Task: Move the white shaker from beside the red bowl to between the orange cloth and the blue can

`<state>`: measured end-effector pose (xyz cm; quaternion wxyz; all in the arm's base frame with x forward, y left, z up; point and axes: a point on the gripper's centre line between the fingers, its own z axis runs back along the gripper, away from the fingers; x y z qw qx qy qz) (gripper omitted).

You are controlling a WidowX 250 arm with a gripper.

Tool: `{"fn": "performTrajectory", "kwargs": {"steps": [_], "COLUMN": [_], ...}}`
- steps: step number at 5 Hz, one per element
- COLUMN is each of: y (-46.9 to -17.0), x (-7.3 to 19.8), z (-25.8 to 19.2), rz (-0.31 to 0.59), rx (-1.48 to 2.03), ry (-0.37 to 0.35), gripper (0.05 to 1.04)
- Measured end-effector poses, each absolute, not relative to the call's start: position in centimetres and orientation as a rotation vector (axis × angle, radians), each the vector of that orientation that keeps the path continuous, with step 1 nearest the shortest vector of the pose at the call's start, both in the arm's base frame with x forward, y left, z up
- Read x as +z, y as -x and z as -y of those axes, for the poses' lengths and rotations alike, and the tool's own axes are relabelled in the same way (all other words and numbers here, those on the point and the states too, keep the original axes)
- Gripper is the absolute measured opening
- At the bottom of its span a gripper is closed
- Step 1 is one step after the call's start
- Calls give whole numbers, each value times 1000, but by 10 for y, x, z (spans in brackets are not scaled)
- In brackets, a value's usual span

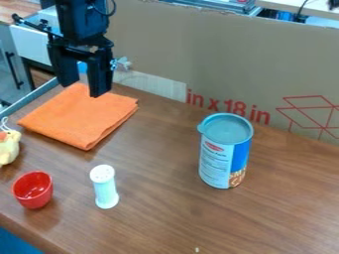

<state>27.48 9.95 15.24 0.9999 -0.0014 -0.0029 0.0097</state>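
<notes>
Tool (83,90), its fingers apart, hangs near a bright orange cloth (79,116), folded flat and roughly square.

Bright, diffuse light; soft shadows; slightly blurred details.

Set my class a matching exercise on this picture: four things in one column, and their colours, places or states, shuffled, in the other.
Things
1. cloth
2. cup
3. canister
4. hand

Descriptions
A. blue and white, upright, with a lid on
B. black, raised above the table, fingers apart
C. orange, lying folded
D. red, beside the white shaker

Right pairs: 1-C, 2-D, 3-A, 4-B
</notes>
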Motion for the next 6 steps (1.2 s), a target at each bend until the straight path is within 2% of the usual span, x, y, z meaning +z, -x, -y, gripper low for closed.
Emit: {"fn": "performTrajectory", "kwargs": {"steps": [1,4,6], "y": [-273,-231,-222], "x": [143,138,113], "z": [-98,-70,-59], "rz": [-26,-54,-159], "rx": [19,-66,-166], "ry": [14,12,-38], "gripper": [1000,1001,1000]}}
